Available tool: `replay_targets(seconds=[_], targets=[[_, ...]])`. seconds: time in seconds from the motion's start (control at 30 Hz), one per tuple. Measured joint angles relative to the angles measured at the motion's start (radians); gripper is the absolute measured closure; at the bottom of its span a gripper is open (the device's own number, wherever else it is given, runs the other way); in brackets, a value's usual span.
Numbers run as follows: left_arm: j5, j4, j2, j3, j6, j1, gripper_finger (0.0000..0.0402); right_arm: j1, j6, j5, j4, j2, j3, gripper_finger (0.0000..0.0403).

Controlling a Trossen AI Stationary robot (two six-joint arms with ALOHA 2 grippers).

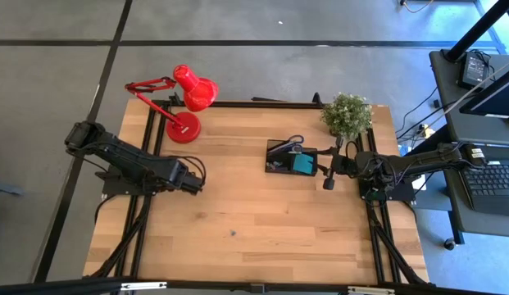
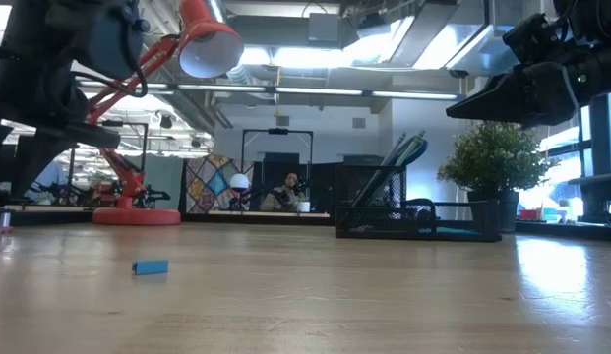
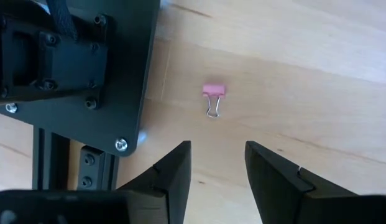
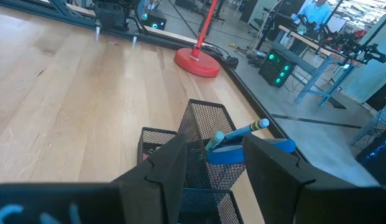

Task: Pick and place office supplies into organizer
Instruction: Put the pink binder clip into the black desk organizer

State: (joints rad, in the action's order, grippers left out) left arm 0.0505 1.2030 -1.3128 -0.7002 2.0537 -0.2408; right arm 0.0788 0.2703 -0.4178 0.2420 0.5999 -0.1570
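Overhead: we are looking down on both arms resting at the table's sides.

We are seeing the left gripper (image 1: 195, 185) sitting low over bare wood at the left edge; the right gripper (image 1: 327, 174) is hanging just beside the organizer (image 1: 276, 159), which is holding blue-handled scissors (image 1: 294, 141) and a teal sticky-note pad (image 1: 303, 164). A red lamp (image 1: 187, 100) and potted plant (image 1: 347, 114) are standing along the far edge. A tiny dark bit (image 1: 233, 233) is lying mid-table (image 1: 262, 221).
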Motion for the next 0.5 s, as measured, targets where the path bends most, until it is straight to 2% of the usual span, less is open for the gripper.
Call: replay_targets(seconds=[0.2,0.5], targets=[[-0.039,-0.002,0.0,0.0,-0.056,0.009,0.0256,0.0,0.0,0.0,0.0,0.0,0.0,0.0241],[-0.036,-0.013,0.0,0.0,-0.079,0.007,0.0261,0.0,0.0,0.0,0.0,0.0,0.0,0.0241]])
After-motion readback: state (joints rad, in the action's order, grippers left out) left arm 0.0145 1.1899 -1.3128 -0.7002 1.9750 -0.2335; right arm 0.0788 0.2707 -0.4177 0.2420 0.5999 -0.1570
